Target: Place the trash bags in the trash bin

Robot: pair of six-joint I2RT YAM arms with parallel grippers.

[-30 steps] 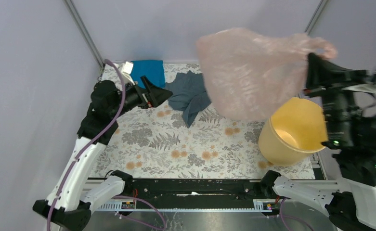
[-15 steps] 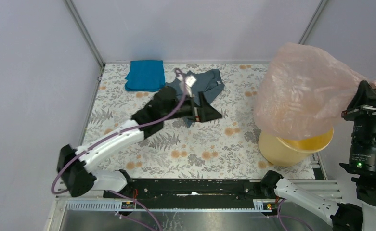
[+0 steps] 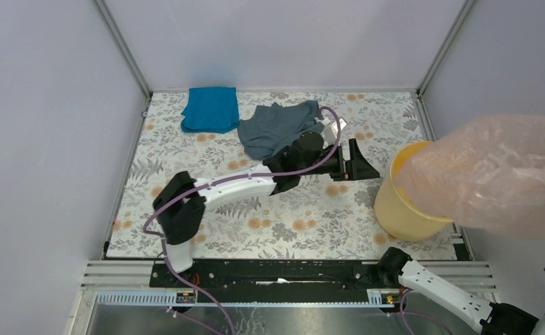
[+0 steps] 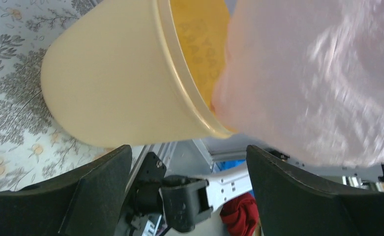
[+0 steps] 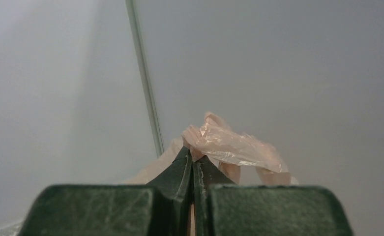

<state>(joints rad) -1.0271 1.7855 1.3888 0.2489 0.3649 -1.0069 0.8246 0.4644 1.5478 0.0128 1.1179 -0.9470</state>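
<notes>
Since a second ago the trash bag [image 3: 496, 178] has swung from above the middle of the table to its right edge. The left arm has meanwhile stretched from the far left corner across the floral table [image 3: 185, 174] toward the trash bin [image 3: 398, 206].

The bag now hangs in the air, ballooned, and its lower bulge overlaps the bin's mouth and far rim. The right gripper [image 5: 193, 169] is pinched tight on a gathered tuft of the pink film. The left gripper [image 3: 359, 162] points at the bin with its fingers spread wide and nothing between them.

The step in hand looks like feeding the bag into the bin. To do it well, the right arm probably needs to bring the pinched top back over the bin's centre and lower it slowly so the trapped air spills out. The left gripper could steady the rim or poke the billow down (an air-filled bag tends to drape outside).

The bag is thin, crinkly, translucent film that catches glints. The bin is smooth, rigid, yellow-orange plastic, round and tapered, with a rolled lip. A limp grey garment [image 3: 276, 125] and a folded blue cloth [image 3: 210, 108] lie well apart from it.
</notes>
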